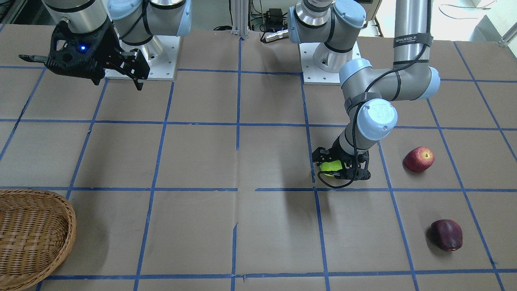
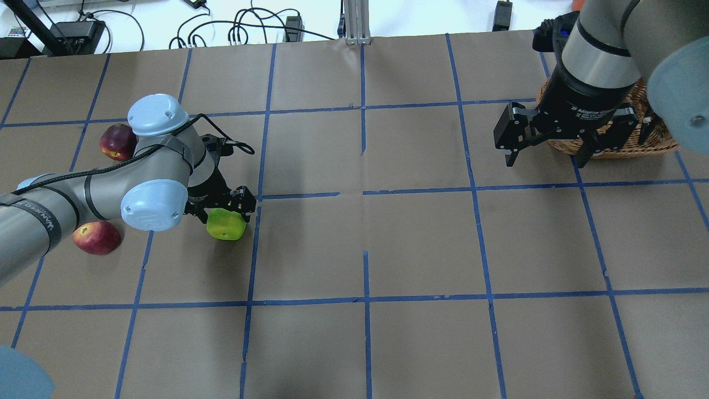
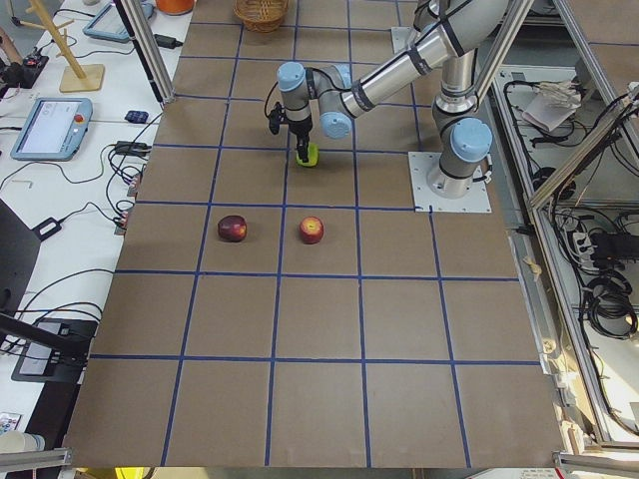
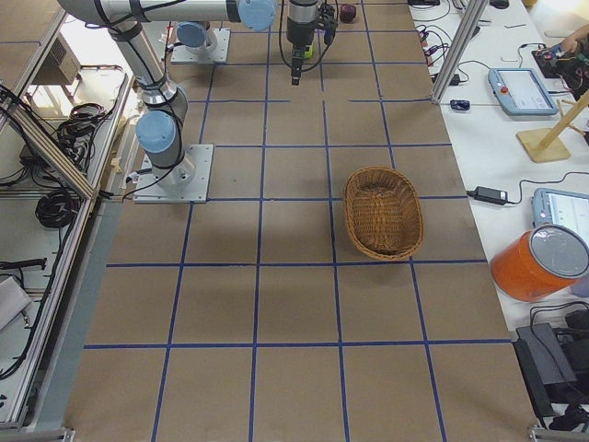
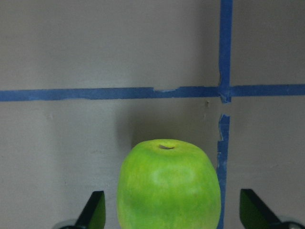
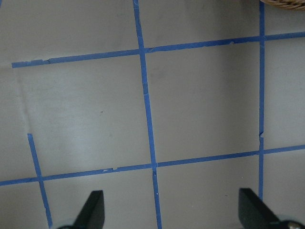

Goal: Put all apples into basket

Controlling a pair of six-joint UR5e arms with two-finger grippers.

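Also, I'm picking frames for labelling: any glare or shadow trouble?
Left wrist view: green apple sharp, faint sheen, soft shadow behind it; front-facing view: broad arm shadows on the table, top-right corner blown out; right wrist view: pale glare on the table.

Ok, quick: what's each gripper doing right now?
Left gripper: open, straddling the green apple, not clamped on it.
Right gripper: open, empty.

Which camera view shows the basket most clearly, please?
Exterior right: the whole basket shows, unobstructed and empty. Front-facing crops it at the corner, overhead hides much of it behind the right arm, exterior left shows it small at the top edge, the right wrist only a sliver.
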